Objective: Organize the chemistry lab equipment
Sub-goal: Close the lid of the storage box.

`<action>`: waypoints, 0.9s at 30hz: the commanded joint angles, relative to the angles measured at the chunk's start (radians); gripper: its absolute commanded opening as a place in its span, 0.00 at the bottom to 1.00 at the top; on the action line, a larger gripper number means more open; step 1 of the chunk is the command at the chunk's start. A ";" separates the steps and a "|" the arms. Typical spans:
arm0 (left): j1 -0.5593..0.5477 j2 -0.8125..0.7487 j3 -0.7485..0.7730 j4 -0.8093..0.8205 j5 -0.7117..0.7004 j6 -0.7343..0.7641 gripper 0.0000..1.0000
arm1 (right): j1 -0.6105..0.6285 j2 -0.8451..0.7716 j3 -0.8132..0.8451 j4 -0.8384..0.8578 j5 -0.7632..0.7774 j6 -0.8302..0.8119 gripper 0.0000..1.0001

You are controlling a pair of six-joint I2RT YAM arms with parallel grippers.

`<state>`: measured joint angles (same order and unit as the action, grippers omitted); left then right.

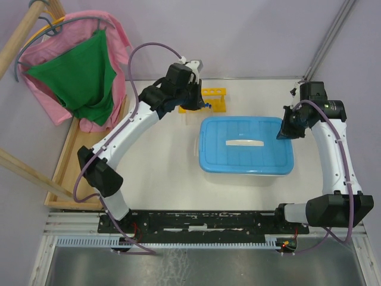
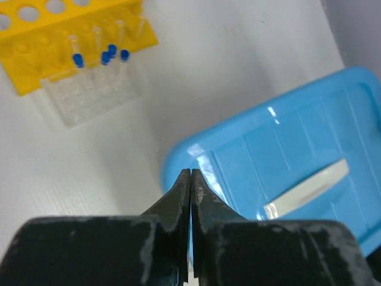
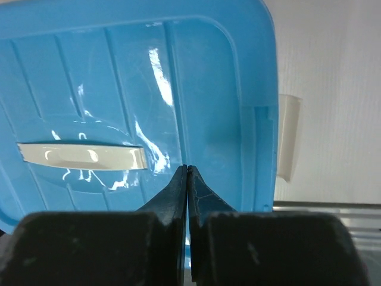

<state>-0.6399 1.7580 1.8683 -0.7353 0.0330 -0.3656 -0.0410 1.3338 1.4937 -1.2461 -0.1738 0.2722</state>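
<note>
The yellow test-tube rack (image 1: 214,98) (image 2: 65,27) stands on the table beyond the tub's far left corner. Several small clear tubes with blue caps (image 2: 108,55) stand upright at its front, by a clear plastic block (image 2: 89,98). My left gripper (image 2: 190,173) (image 1: 193,102) is shut and holds nothing; it hovers near the rack, with the corner of the blue lid (image 2: 286,167) below its tips. My right gripper (image 3: 187,168) (image 1: 285,131) is also shut and holds nothing; it hangs over the right part of the blue lid (image 3: 119,71), right of the lid's cream handle (image 3: 83,156). No flasks, tongs or red rod are in view.
The blue lid (image 1: 247,145) covers the white tub (image 3: 289,137) in the middle of the table. A wooden tray (image 1: 68,173) lies along the left edge, under a rack of pink and green cloth (image 1: 83,71). A metal pole (image 1: 330,36) rises at the back right.
</note>
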 commanded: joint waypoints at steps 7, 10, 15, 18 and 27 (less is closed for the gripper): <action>-0.106 0.003 -0.144 0.114 0.184 0.044 0.03 | 0.002 -0.011 -0.090 -0.110 0.274 0.006 0.02; -0.114 0.028 -0.159 0.110 0.202 0.054 0.03 | 0.003 -0.003 -0.115 -0.128 0.298 0.007 0.02; -0.120 0.052 -0.175 0.088 0.218 0.067 0.03 | 0.003 0.005 -0.176 -0.123 0.334 0.007 0.03; -0.121 0.066 -0.190 0.070 0.222 0.076 0.03 | 0.003 0.012 -0.212 -0.111 0.330 0.009 0.03; -0.118 0.084 -0.339 0.093 0.188 0.086 0.03 | 0.006 0.046 -0.246 -0.062 0.293 0.018 0.05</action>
<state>-0.7582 1.8111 1.6283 -0.5766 0.2523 -0.3317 -0.0315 1.3060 1.3262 -1.2816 0.0460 0.2920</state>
